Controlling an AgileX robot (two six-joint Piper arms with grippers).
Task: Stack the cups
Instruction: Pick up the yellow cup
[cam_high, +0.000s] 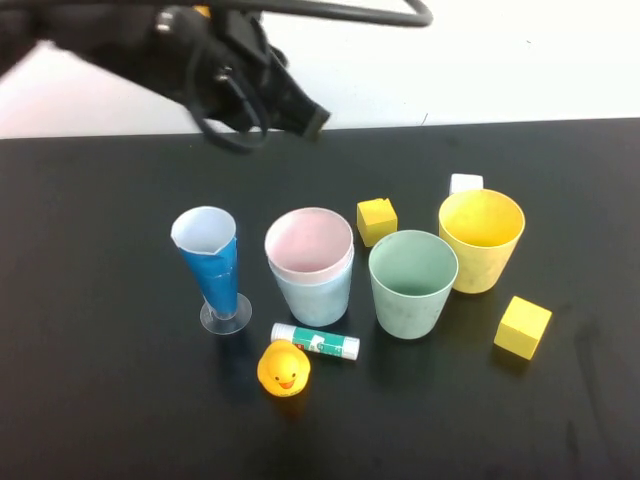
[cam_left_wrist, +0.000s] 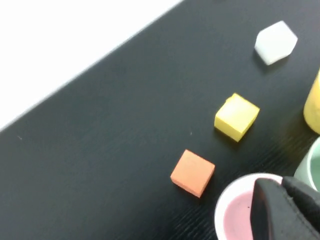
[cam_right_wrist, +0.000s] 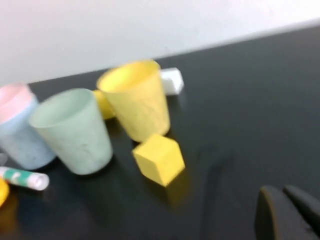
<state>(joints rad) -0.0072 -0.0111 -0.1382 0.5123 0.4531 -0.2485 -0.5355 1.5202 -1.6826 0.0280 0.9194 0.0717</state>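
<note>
A pink cup (cam_high: 309, 240) sits nested inside a light blue cup (cam_high: 314, 295) at the table's middle. To its right stand a mint green cup (cam_high: 412, 283) and a yellow cup (cam_high: 481, 240), both upright and empty. My left gripper (cam_high: 312, 120) hovers shut and empty above the table's far edge, behind the pink cup. In the left wrist view its fingers (cam_left_wrist: 270, 210) overlap the pink cup's rim (cam_left_wrist: 235, 186). My right gripper (cam_right_wrist: 282, 192) is shut and empty, low over bare table, to the right of the yellow cup (cam_right_wrist: 136, 100) and mint green cup (cam_right_wrist: 75, 130).
A tall blue cone glass (cam_high: 212, 265) stands left of the stack. In front lie a glue stick (cam_high: 315, 342) and a rubber duck (cam_high: 284, 368). Yellow cubes (cam_high: 376, 220) (cam_high: 523, 327) and a white cube (cam_high: 466, 183) sit near the cups. An orange cube (cam_left_wrist: 193, 172) lies behind the pink cup.
</note>
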